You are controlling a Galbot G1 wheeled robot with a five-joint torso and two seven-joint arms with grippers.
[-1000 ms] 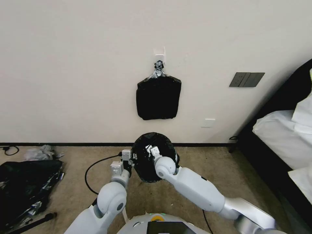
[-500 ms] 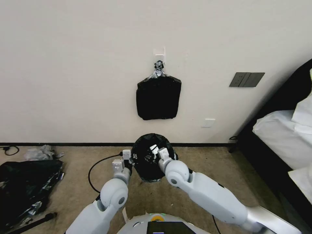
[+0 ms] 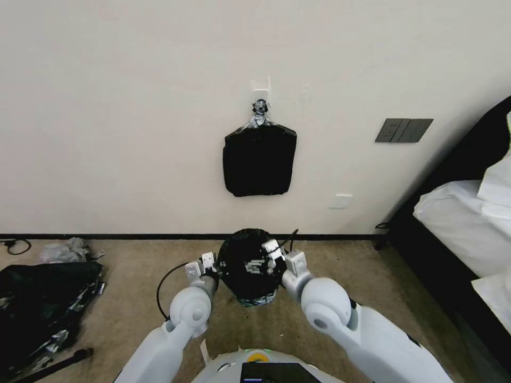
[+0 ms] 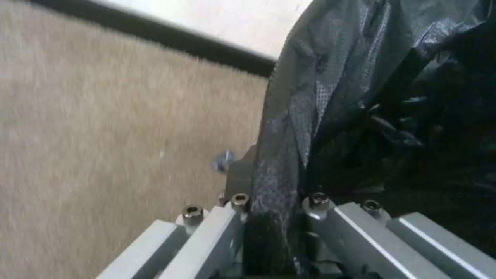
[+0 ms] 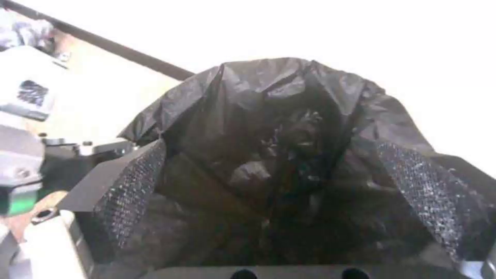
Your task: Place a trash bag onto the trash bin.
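The glossy black trash bag (image 3: 249, 268) is draped over the trash bin, whose greenish base (image 3: 255, 302) peeks out below it on the carpet by the wall. My left gripper (image 3: 214, 267) is at the bag's left edge. In the left wrist view this gripper (image 4: 274, 209) is shut on a fold of the bag (image 4: 289, 135). My right gripper (image 3: 264, 260) is at the bag's right rim. In the right wrist view it (image 5: 276, 182) stands open, textured pads (image 5: 131, 186) wide apart, with the bag's open mouth (image 5: 289, 128) between and beyond them.
A flat bundle of black bags (image 3: 260, 159) hangs from a wall hook above the bin. A black heap (image 3: 42, 303) lies on the carpet at the left, a cable (image 3: 162, 279) loops near my left arm, and a bed (image 3: 463, 223) stands at the right.
My right arm has drawn back and to the right, taking its gripper to the bag's right rim. The bag sits lower, and the left gripper has come well down with it.
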